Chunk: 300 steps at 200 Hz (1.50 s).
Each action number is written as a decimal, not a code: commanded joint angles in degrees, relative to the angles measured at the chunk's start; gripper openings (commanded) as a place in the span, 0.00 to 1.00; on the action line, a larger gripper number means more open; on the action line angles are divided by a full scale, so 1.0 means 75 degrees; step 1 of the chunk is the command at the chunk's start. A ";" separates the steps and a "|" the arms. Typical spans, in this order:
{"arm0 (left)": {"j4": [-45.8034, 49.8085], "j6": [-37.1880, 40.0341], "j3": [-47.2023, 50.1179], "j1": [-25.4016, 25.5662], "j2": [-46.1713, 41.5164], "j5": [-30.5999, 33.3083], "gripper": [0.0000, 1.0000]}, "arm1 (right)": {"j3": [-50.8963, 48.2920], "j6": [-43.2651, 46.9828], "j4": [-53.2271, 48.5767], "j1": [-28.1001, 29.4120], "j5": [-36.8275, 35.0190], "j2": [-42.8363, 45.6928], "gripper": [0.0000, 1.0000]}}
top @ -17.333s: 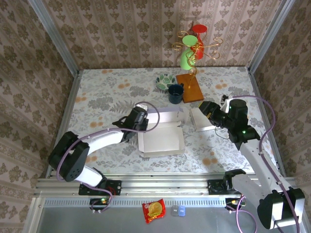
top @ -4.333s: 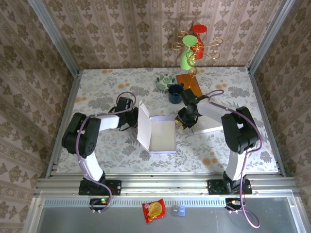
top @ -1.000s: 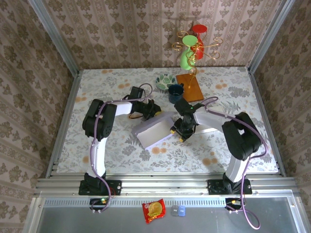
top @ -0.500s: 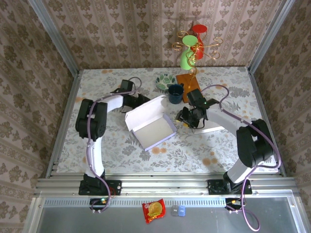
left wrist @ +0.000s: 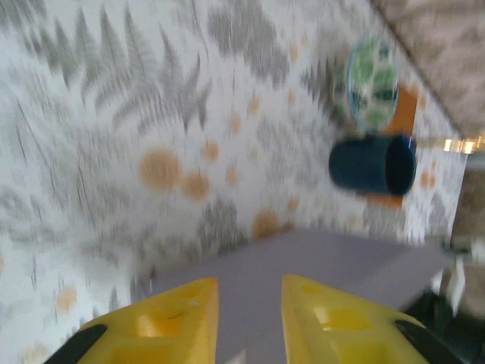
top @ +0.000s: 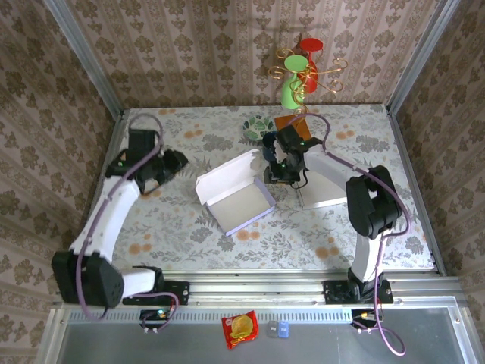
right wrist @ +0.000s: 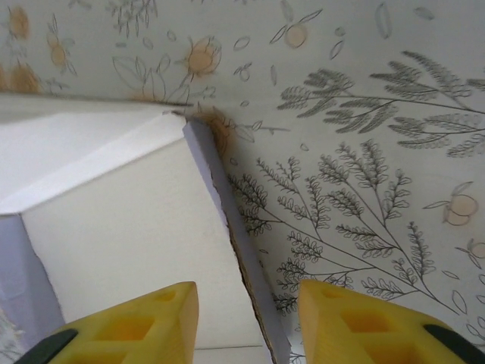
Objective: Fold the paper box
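Top external: left hand (top: 174, 161), spread and empty, has backed off the paper box (top: 235, 199), lid-up again on the desk (top: 167, 227), right hand (top: 279, 171) spread at its far-right corner; folding remains undone.

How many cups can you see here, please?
3: a dark blue mug on the table, plus a green cup and a red cup on the rack behind; others may be hidden.

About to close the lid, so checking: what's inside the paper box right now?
Only its bare white floor shows inside the paper box, from above. A strip along the near walls is hidden by the walls themselves.
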<state>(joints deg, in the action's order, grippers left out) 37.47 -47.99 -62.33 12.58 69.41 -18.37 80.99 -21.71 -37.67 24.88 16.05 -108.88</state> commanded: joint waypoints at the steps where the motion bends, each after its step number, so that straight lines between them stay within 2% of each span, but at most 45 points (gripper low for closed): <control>1: 0.1064 -0.0842 0.1308 0.1175 -0.1038 0.0125 0.26 | 0.0256 0.0527 -0.0438 0.0233 -0.0400 -0.0391 0.36; 20: 0.0224 -0.2193 0.2622 0.2569 -0.2063 0.0235 0.26 | 0.0324 0.0593 -0.0449 0.0390 -0.0556 -0.0578 0.34; 33: -0.0482 -0.2761 0.3300 0.3381 -0.2455 0.0500 0.26 | 0.0326 0.0609 -0.0435 0.0477 -0.0710 -0.0640 0.33; 50: -0.0857 -0.3103 0.3714 0.3931 -0.2524 0.0834 0.29 | 0.0331 0.0685 -0.0467 0.0577 -0.0914 -0.0703 0.33; 74: -0.1649 -0.3488 0.4229 0.3990 -0.2448 0.1101 0.30 | 0.0304 0.0785 -0.0493 0.0709 -0.1143 -0.0775 0.33; 98: -0.2493 -0.3487 0.4481 0.3975 -0.1706 0.1110 0.30 | 0.0338 0.0861 -0.0561 0.0839 -0.1654 -0.0776 0.31; 126: -0.2620 -0.3318 0.4361 0.3977 -0.1060 0.1332 0.30 | 0.0330 0.0868 -0.0592 0.0865 -0.2057 -0.0715 0.30; 149: -0.2794 -0.3198 0.4412 0.3921 -0.0851 0.1510 0.30 | 0.0357 0.0915 -0.0578 0.0909 -0.2030 -0.0772 0.30; 209: -0.3454 -0.2782 0.4350 0.3713 0.0027 0.1349 0.23 | 0.0635 0.0930 -0.0718 0.1200 -0.2554 -0.1077 0.25; 258: -0.3405 -0.2638 0.4255 0.3671 0.0236 0.1334 0.21 | 0.0804 0.1056 -0.0872 0.1387 -0.3020 -0.1276 0.23; 300: -0.3454 -0.2504 0.4181 0.3586 0.0398 0.1272 0.18 | 0.0915 0.1021 -0.1075 0.1539 -0.3578 -0.1474 0.17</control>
<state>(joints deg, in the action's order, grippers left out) 11.16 -68.73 -29.63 40.03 71.29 -8.99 85.93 -14.70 -42.78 35.66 -5.43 -117.71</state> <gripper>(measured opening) 0.188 0.185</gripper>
